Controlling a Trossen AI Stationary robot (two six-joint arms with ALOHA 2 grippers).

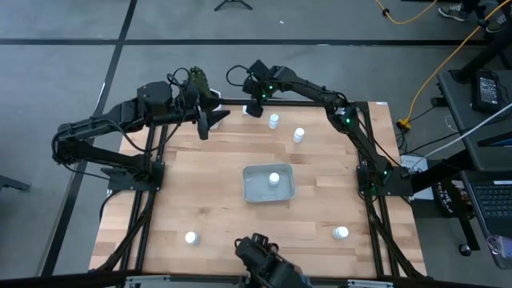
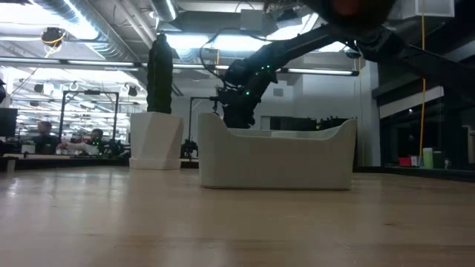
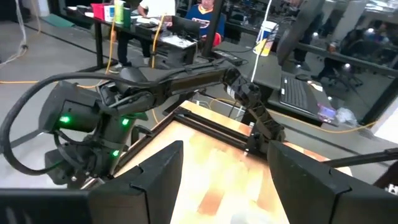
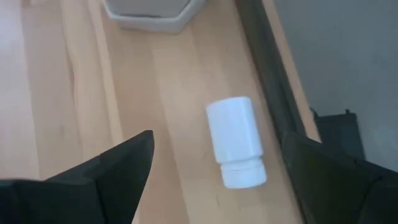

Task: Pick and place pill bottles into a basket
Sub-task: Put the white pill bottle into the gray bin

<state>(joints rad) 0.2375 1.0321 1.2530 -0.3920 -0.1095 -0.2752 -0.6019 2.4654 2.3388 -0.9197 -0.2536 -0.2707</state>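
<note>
The basket [image 1: 269,184] sits mid-table with one bottle [image 1: 274,178] inside. Two bottles [image 1: 274,121] stand just beyond it, and two near the front edge either side. The right gripper [image 4: 211,162], wide open and empty, hovers over a lying bottle [image 4: 235,140] beside the cactus pot [image 4: 155,14]. The left gripper [image 3: 224,180], half open and empty, is raised beside the pot; that bottle barely shows from above.

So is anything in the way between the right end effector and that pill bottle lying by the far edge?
Nothing visible: the right end effector hangs open directly over the lying pill bottle, the bottle in view between its fingers.
</note>
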